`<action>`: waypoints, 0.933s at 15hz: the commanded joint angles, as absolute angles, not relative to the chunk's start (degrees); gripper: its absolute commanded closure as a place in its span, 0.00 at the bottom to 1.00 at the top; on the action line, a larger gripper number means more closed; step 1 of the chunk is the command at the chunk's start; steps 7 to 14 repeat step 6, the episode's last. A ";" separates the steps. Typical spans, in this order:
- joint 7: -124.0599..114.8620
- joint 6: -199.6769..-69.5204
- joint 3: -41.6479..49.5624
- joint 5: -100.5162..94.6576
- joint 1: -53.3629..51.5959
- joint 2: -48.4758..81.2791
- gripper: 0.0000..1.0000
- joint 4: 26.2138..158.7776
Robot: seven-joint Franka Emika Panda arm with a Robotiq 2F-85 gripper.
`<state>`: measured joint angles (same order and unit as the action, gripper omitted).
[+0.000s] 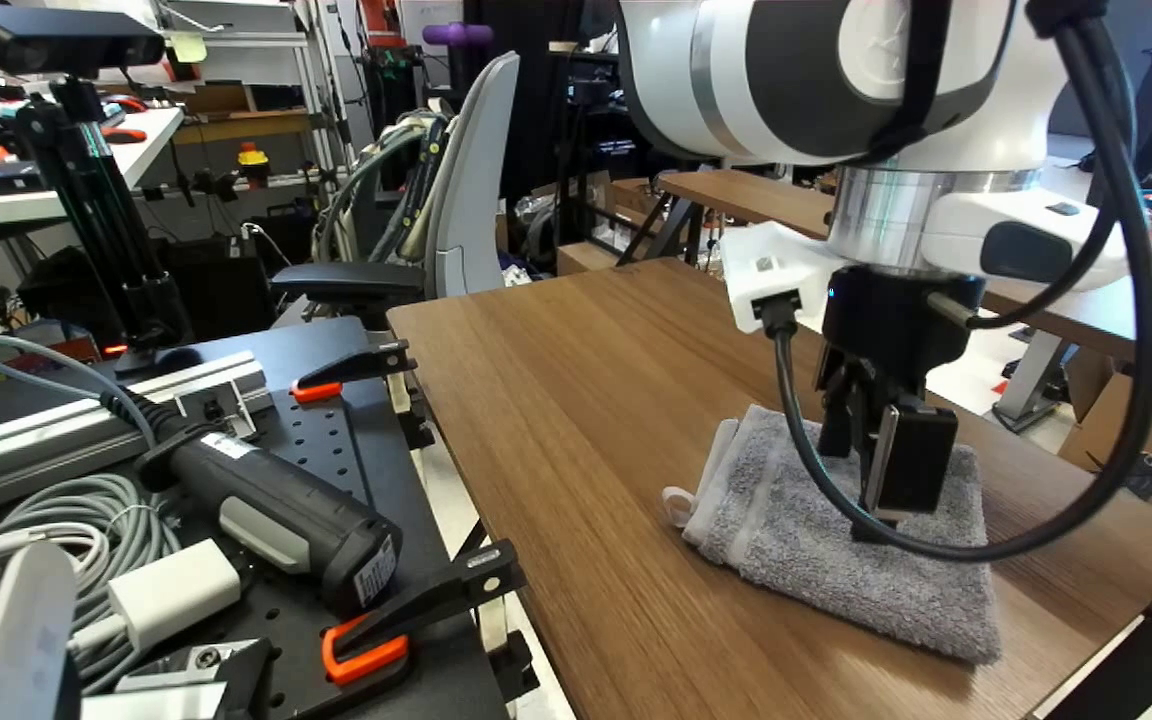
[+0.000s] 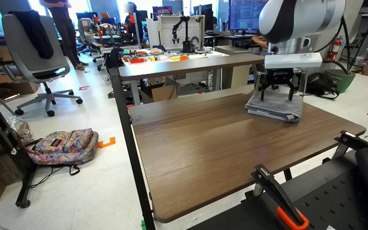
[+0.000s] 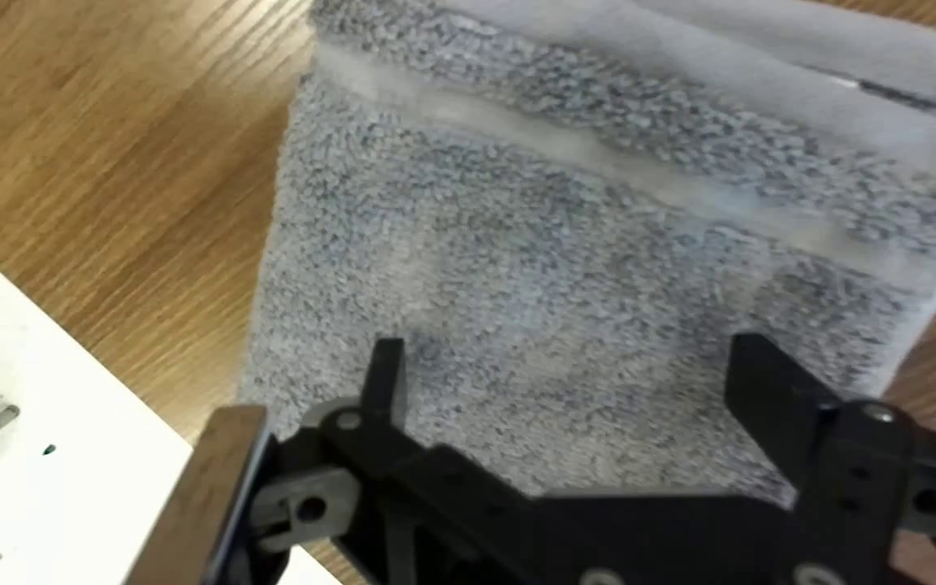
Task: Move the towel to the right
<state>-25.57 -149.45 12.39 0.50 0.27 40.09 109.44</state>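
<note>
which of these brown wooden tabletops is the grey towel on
The wide brown wooden tabletop, nearer in both exterior views: the folded grey fuzzy towel lies on it. The narrower-looking brown wooden tabletop behind doesn't carry it.

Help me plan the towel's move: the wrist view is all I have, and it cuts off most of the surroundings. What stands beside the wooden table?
Observer: A black bench stands along one side, with two orange-handled clamps at its near edge; both exterior views show them.
Operator: Thanks. Anything hanging nearby?
Observer: Yes. In an exterior view a black cord hangs in a wide curve, passing in front of the towel; I can't tell whether it touches.
Operator: Anything else that might snag?
Observer: Possibly: a small pale loop sticks out at one corner of the towel.
</note>
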 commanded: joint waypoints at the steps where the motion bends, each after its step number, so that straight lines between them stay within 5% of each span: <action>1: -23.56 -146.35 10.39 2.00 -0.68 31.80 0.00 112.89; 5: -19.17 -144.22 6.85 1.19 -1.03 21.23 0.00 118.55; 14: -22.47 -145.68 8.21 0.79 -1.04 27.78 0.00 113.20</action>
